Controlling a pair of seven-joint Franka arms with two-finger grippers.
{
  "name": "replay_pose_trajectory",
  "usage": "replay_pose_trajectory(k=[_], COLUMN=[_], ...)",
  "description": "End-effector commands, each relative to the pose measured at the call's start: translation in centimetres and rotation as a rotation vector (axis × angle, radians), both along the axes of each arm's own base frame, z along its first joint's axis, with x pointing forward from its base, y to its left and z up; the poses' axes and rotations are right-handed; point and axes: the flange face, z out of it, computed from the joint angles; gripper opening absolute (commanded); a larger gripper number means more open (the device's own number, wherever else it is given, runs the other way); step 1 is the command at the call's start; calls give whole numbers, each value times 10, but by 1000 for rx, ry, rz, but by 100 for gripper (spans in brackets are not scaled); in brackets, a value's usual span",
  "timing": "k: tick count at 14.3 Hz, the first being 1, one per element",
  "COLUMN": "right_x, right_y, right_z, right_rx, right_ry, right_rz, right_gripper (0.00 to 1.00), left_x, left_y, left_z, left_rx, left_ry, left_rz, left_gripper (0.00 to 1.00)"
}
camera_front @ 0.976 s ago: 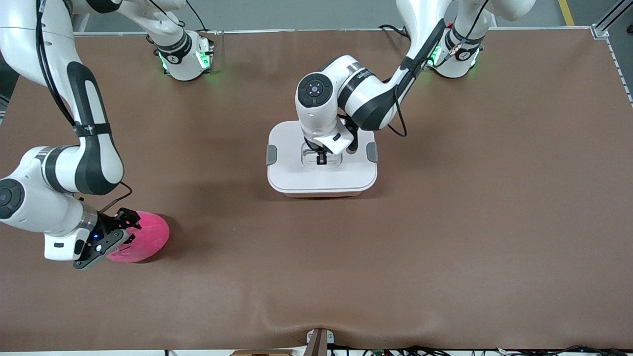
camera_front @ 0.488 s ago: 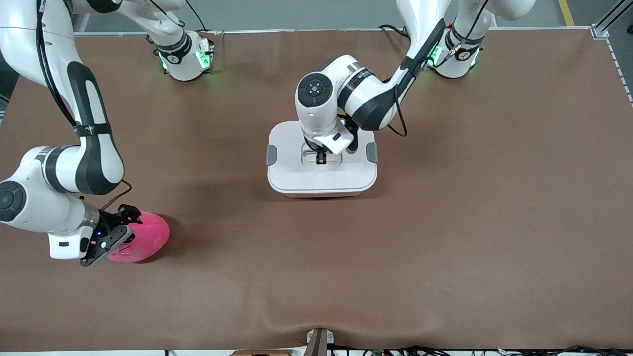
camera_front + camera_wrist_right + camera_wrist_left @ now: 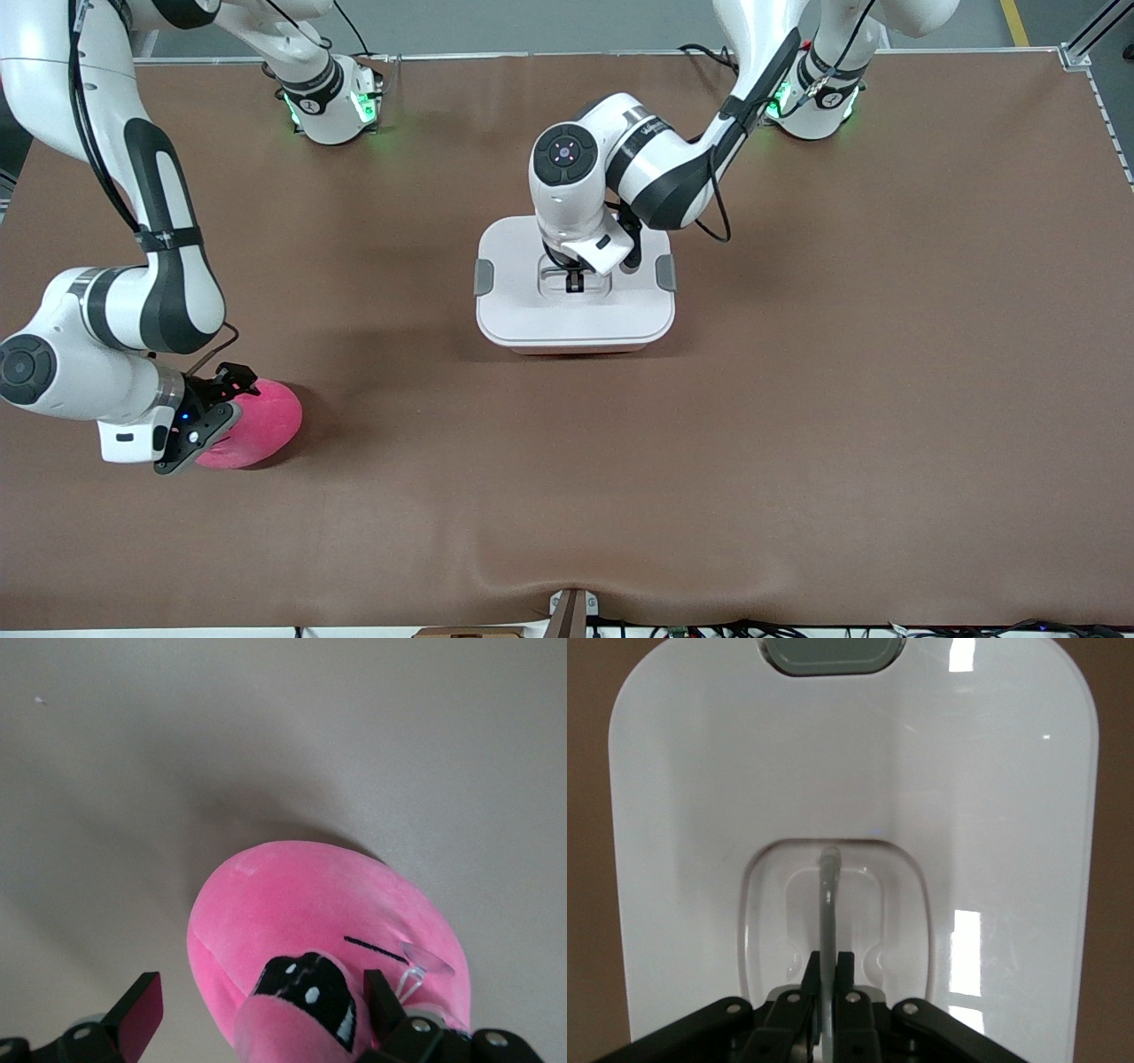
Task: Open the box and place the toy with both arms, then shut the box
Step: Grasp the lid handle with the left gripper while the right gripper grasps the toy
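The box [image 3: 532, 319] stands mid-table with its white lid [image 3: 992, 815] on and a grey clip on each end [image 3: 484, 276]. My left gripper [image 3: 576, 282] is over the lid's recess, shut on the thin grey handle [image 3: 827, 904], which stands up between its fingertips in the left wrist view, where the gripper [image 3: 828, 967] is also seen. The hot-pink toy [image 3: 261, 425] lies near the right arm's end, nearer the front camera than the box. My right gripper [image 3: 217, 416] is open and low around the toy [image 3: 301, 904], one finger on each side of its snout end.
Brown mat [image 3: 797, 399] covers the table, with a ripple at its edge nearest the front camera [image 3: 567, 576]. The two arm bases [image 3: 332, 106] stand along the edge farthest from the front camera. Nothing else lies on the mat.
My right gripper has shifted a little along and over the toy. My left gripper has closed on the handle.
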Motion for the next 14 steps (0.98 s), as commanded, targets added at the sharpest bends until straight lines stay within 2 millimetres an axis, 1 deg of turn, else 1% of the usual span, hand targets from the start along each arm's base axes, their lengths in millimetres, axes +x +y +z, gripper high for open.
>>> replay_pose_trajectory(k=[1,3,6,7,8,9,10,11,12,13,14], right_x=[2,4,6,6,6,6,5,4,3,1,-1], right_y=[-4,0,2,0,-1,-4,-7,-7,-7,-6,-6], right_z=[2,6,11,12,12,10,8,7,7,6,5], right_rx=[-5,-6,-30,-48,-63,-65,-63,-62,-61,-60,-57], right_ry=[1,-8,-16,-16,-15,-11,-8,-4,9,27,45], right_rz=[43,51,68,80,103,115,119,125,127,128,127], right_gripper=[100,100,100,95,83,75,68,64,58,51,36], left_x=[-3,-3,2,4,6,9,13,16,18,18,22], left_y=[-1,0,6,8,11,17,23,28,31,35,46], left_z=[21,26,33,38,43,48,51,57,57,58,64], left_rx=[-18,-16,-24,-29,-28,-21,-19,-19,-16,-3,8], left_ry=[-14,-12,-19,-23,-26,-28,-28,-30,-28,-16,-3], left_rz=[8,7,17,20,22,24,29,34,39,39,28], left_gripper=[0,0,0,0,0,0,0,0,0,0,0])
